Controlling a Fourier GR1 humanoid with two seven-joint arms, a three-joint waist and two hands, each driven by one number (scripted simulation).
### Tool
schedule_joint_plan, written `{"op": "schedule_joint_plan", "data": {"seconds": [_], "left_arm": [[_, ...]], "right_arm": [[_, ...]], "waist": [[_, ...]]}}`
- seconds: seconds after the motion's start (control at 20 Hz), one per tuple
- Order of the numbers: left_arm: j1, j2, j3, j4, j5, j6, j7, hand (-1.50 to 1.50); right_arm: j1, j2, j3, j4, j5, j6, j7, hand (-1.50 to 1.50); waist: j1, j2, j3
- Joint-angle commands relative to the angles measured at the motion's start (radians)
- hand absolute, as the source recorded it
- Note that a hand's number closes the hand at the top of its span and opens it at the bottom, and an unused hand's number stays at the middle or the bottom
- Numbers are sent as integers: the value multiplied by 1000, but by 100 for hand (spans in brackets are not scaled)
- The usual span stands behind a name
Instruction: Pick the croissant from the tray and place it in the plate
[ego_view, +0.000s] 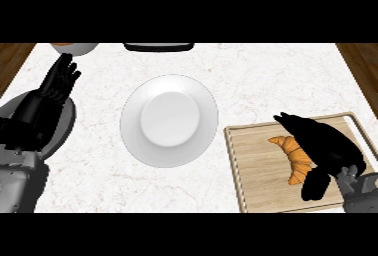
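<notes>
A golden croissant (297, 156) lies on the wooden tray (255, 165) at the lower right. My right hand (328, 150) hovers over the croissant's right side, fingers stretched toward the tray's far edge and thumb low beside the pastry, hiding part of it. I cannot see the fingers curled round it. A white plate (169, 120) sits mid-counter, left of the tray, with nothing on it. My left hand (59, 80) rests open at the left edge, fingers up.
A white bowl (74, 47) and a dark object (159, 47) sit at the counter's far edge. The marble counter (280, 80) ends in wood floor on both sides.
</notes>
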Motion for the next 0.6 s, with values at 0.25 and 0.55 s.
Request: {"op": "schedule_joint_plan", "data": {"seconds": [0.25,0.55], "left_arm": [[12,12,67,4,-5,-56,-10,0],[-26,-25,41,2,-46,-32,0,0]], "right_arm": [[73,59,-84,53,116,70,-46,-150],[65,152,-35,334,251,-52,-239,-150]], "waist": [[-5,-1,0],[1,2,1]]}}
